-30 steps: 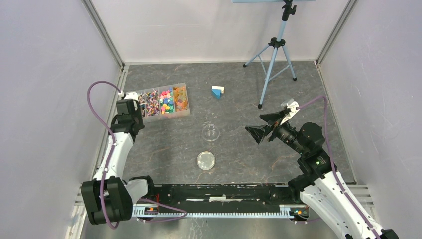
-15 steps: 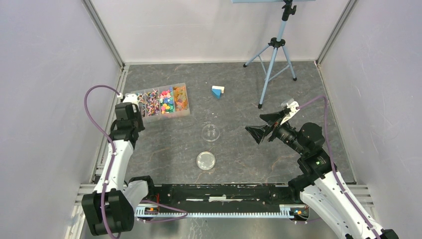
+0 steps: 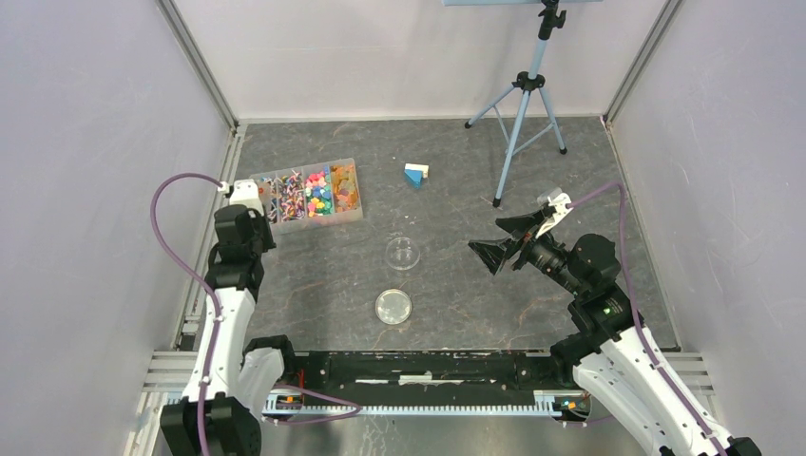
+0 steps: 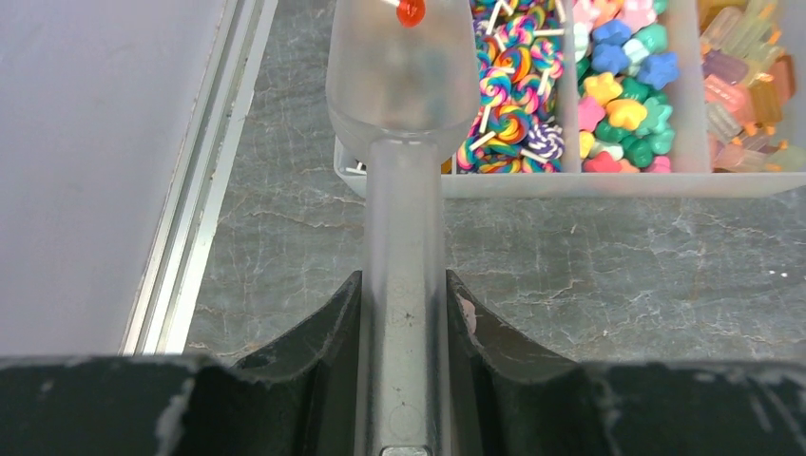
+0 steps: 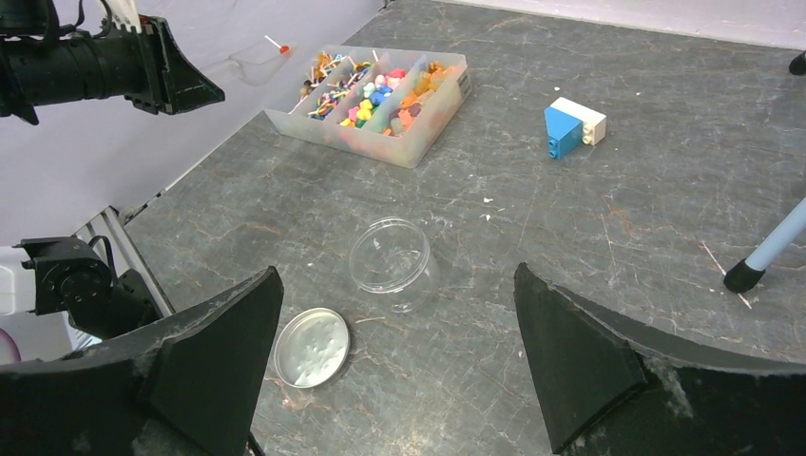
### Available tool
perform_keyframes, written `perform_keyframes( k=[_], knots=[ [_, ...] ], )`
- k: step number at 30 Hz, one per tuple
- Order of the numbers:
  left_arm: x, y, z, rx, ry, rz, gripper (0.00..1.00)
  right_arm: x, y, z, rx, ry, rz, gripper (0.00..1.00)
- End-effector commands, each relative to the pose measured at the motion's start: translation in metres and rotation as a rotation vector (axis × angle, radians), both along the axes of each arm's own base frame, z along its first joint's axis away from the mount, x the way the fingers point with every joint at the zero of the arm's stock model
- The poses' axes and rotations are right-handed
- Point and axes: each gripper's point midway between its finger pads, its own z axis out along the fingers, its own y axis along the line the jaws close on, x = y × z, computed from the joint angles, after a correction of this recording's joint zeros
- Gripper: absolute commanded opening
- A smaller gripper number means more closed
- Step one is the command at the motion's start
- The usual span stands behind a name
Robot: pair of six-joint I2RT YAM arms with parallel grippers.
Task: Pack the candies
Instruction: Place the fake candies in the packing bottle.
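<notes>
The candies (image 3: 318, 195) fill a clear divided box (image 3: 314, 221) at the far left; in the left wrist view I see swirl lollipops, star shapes and gummies (image 4: 608, 85). My left gripper (image 4: 404, 280) is shut on the handle of a frosted scoop (image 4: 404, 85), which is held over the box's near left corner with one red lollipop (image 4: 411, 11) in it. An open clear jar (image 3: 402, 254) stands mid-table with its metal lid (image 3: 393, 306) nearer me. My right gripper (image 3: 484, 235) is open and empty, held above the table to the right of the jar.
A blue-and-white block (image 3: 415, 174) lies to the right of the box. A tripod (image 3: 523, 114) stands at the far right, one foot (image 5: 751, 271) near my right gripper. A metal rail (image 4: 204, 180) and a wall run along the left edge.
My left arm has risen a little, lifting the scoop higher. The right arm has not moved.
</notes>
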Motion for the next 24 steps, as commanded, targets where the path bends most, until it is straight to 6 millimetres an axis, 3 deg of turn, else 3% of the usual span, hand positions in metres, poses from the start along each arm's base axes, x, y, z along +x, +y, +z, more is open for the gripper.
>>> perform_keyframes(
  k=[1,10,16,24],
  knots=[
    [0.01,-0.004,0.037,0.027,-0.167,-0.044,0.02,-0.002,0.002,0.007,0.023,-0.03,0.019,0.98],
    [0.007,-0.009,0.057,0.037,-0.259,-0.071,0.02,-0.001,0.005,0.003,0.025,-0.018,0.029,0.98],
    [0.004,-0.021,0.086,0.042,-0.371,-0.142,0.02,0.0,0.007,0.001,0.028,-0.009,0.036,0.98],
    [-0.001,-0.057,0.102,-0.036,-0.286,-0.338,0.02,0.004,0.002,0.004,-0.007,-0.025,0.007,0.98]
  ],
)
